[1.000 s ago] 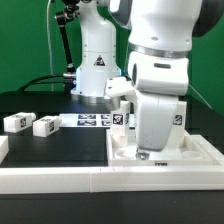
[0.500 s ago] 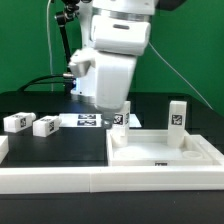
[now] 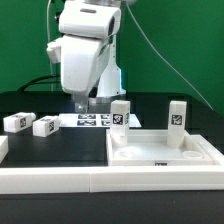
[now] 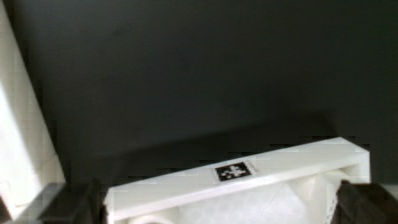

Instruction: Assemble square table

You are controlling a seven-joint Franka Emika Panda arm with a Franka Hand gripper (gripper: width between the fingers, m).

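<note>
**Pincer wide open, empty, above the table**

Pincer (image 3: 80, 103): jaws spread wide with nothing in them, hanging clear of every part.

Wrist view: dark fingers (image 4: 48, 204) sit at the two edges of the frame. The tagged edge of the slab (image 4: 267, 165) shows between them, farther down, with the black table (image 4: 196, 80) beyond.

Exterior view: the pincer hangs over the marker board (image 3: 93, 121), apart from it.

First leg (image 3: 120, 112) stands upright on the slab's far corner toward the exterior view's left, near the pincer. Second leg (image 3: 177, 115) stands upright on the far corner toward the exterior view's right.

The slab lies flat, rim up, at the exterior view's lower right, just behind the rail (image 3: 60, 178).

Third leg (image 3: 17, 122) and fourth leg (image 3: 44, 125) lie flat side by side at the exterior view's left, well apart from the slab.
</note>
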